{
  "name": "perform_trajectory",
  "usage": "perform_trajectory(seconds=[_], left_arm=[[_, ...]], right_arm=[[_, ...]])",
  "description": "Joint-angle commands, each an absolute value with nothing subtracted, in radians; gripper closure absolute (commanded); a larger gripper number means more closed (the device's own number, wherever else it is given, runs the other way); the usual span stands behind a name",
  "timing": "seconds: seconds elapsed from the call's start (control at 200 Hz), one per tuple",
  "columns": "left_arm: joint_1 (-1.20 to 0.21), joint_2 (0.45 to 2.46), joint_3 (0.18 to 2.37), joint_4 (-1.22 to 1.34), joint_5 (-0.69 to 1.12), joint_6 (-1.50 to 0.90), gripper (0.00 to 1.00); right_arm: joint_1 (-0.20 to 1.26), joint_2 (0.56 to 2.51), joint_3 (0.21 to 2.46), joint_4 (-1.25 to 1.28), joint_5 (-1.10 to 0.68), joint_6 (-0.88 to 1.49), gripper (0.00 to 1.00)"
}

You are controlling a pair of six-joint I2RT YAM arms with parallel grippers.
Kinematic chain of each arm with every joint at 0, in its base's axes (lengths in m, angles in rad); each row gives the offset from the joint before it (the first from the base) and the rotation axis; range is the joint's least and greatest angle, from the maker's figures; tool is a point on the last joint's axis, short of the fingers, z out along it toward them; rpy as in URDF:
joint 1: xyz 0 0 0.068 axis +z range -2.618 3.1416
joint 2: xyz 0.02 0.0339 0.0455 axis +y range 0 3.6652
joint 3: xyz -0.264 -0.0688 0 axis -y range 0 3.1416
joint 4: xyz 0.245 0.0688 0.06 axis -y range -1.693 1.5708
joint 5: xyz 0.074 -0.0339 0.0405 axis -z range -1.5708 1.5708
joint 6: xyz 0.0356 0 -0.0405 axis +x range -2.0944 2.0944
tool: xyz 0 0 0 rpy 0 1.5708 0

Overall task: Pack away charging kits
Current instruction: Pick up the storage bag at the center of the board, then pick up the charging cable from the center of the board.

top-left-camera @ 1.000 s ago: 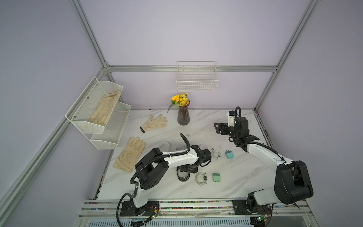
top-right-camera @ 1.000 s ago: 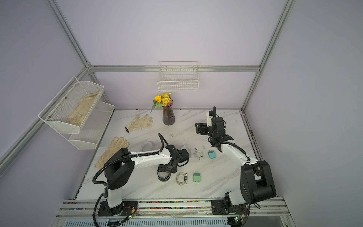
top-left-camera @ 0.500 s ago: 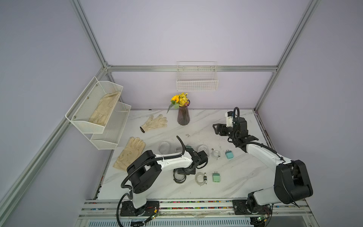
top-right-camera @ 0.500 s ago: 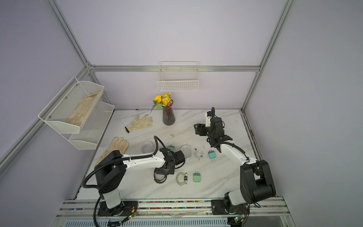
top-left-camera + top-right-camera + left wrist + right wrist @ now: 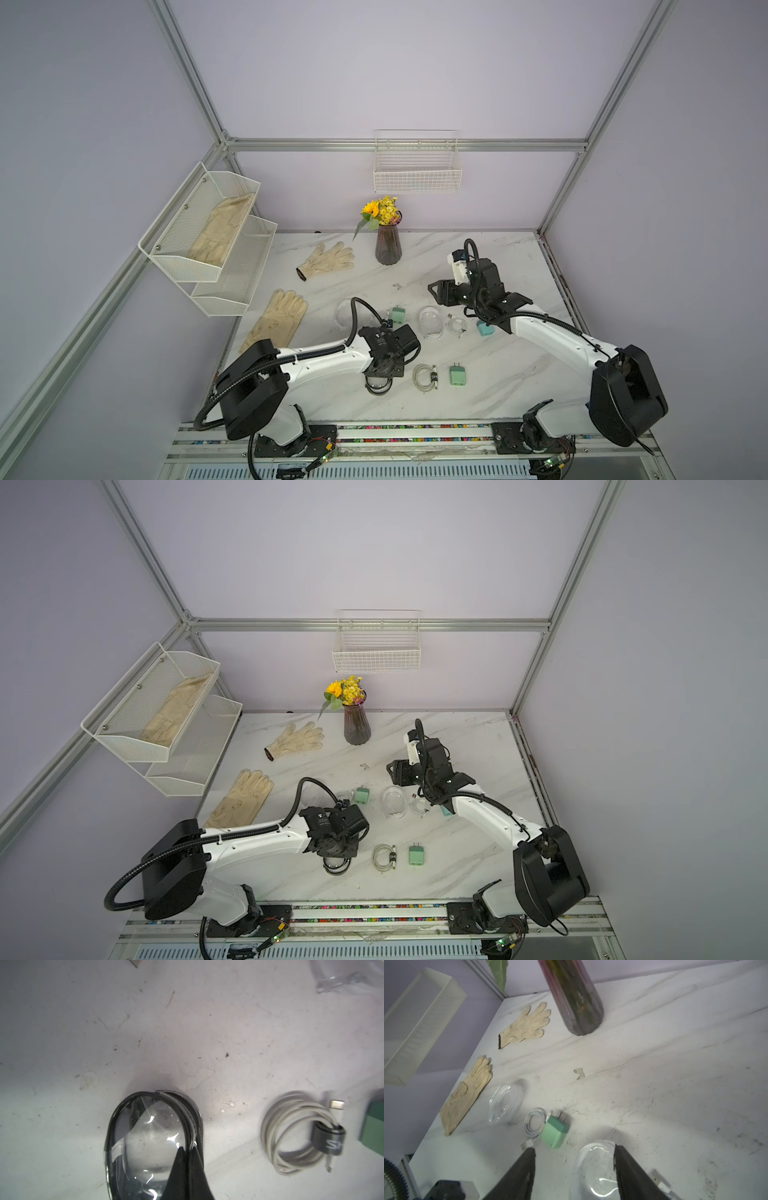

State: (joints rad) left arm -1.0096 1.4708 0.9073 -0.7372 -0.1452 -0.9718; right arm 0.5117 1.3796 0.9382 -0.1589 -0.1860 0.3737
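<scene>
My left gripper (image 5: 188, 1148) is shut on the rim of the black-rimmed transparent case (image 5: 149, 1136), which lies near the table's front under the left wrist (image 5: 386, 353). Right of it lie a coiled white cable (image 5: 424, 377) and a mint plug (image 5: 457, 376). Mid-table are a mint plug (image 5: 398, 315), a clear case (image 5: 430, 323), a second cable (image 5: 456, 325) and a teal plug (image 5: 484, 328). Another clear case (image 5: 505, 1103) sits left of these. My right gripper (image 5: 574, 1149) hangs open above the table, over the middle clear case (image 5: 593, 1169).
Two cream gloves (image 5: 328, 259) (image 5: 280, 320) lie at the left of the marble table (image 5: 519, 374). A dark vase of flowers (image 5: 387, 247) stands at the back. A two-tier mesh shelf (image 5: 208, 232) hangs on the left wall and a wire basket (image 5: 417, 170) on the back wall.
My left gripper has pulled back toward the table's front and shut on the black-rimmed case's rim. The right gripper's jaws have narrowed a little and it has drifted slightly left.
</scene>
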Motion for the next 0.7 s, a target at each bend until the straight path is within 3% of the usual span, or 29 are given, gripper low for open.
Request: perform_trajectory(seconds=[0.0,0.345,0.695], left_arm=[[-0.996,1.379,0.816,-0.584,-0.068,-0.923,1.00],[-0.950,1.212,0.551,-0.227,0.013,-1.014,1.00],[-0.943,1.168,0.533,-0.237,-0.012,-1.032,1.00]], right_arm=[[0.602,1.317,0.906,-0.311,-0.148,0.491,0.40],[0.898,1.321,0.816,-0.499,-0.001,0.760,0.42],[0.947,1.342,0.774,-0.586,0.033,0.849,0.42]])
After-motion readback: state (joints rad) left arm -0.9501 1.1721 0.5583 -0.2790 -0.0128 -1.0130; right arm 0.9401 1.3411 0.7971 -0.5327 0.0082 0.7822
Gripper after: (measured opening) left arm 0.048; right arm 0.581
